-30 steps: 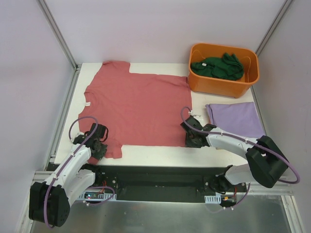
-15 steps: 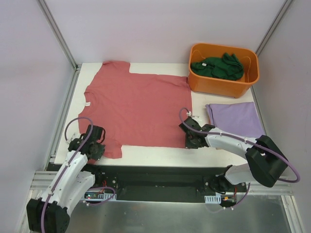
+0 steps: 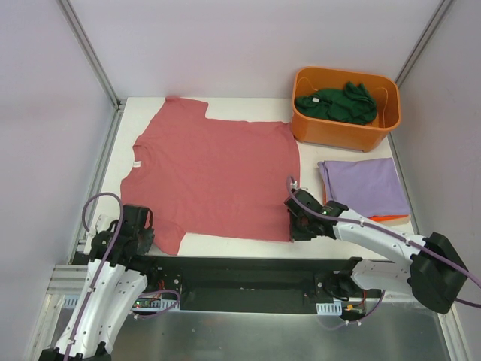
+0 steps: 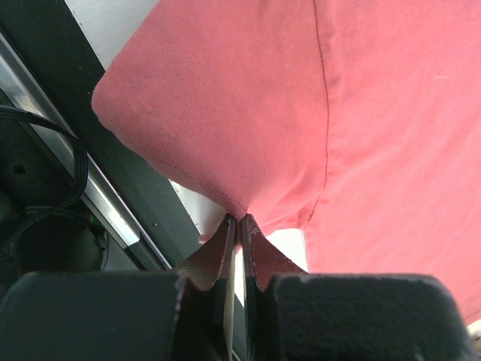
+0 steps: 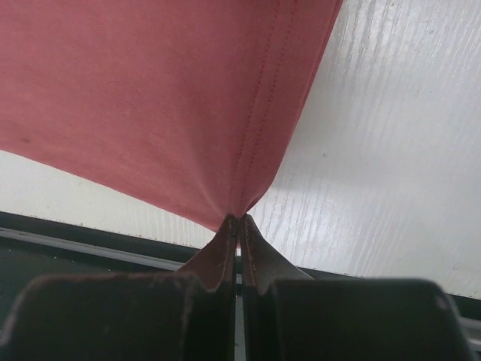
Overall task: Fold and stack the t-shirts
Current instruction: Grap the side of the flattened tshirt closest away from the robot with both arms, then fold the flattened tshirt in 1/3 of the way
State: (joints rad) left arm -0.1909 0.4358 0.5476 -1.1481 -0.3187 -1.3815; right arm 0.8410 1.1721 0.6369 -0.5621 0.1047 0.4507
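The large red-pink t-shirt (image 3: pixel 214 177) lies spread flat on the white table. My left gripper (image 3: pixel 143 235) is shut on its near-left sleeve (image 4: pixel 218 135) at the table's front edge. My right gripper (image 3: pixel 298 226) is shut on its near-right hem corner (image 5: pixel 240 203). A folded lavender t-shirt (image 3: pixel 364 186) lies at the right, on top of an orange one whose edge (image 3: pixel 391 218) peeks out. A dark green t-shirt (image 3: pixel 336 103) sits crumpled in the orange tub (image 3: pixel 342 134).
The orange plastic tub stands at the back right, just beyond the lavender shirt. A black rail (image 3: pixel 248 271) runs along the near edge below the table. Grey walls and metal frame posts (image 3: pixel 90 53) close in the sides.
The left gripper has lifted and the right one has pulled toward the near edge with the red-pink shirt in them. The whole shirt has slid nearer but its far sleeve still reaches the table's back edge.
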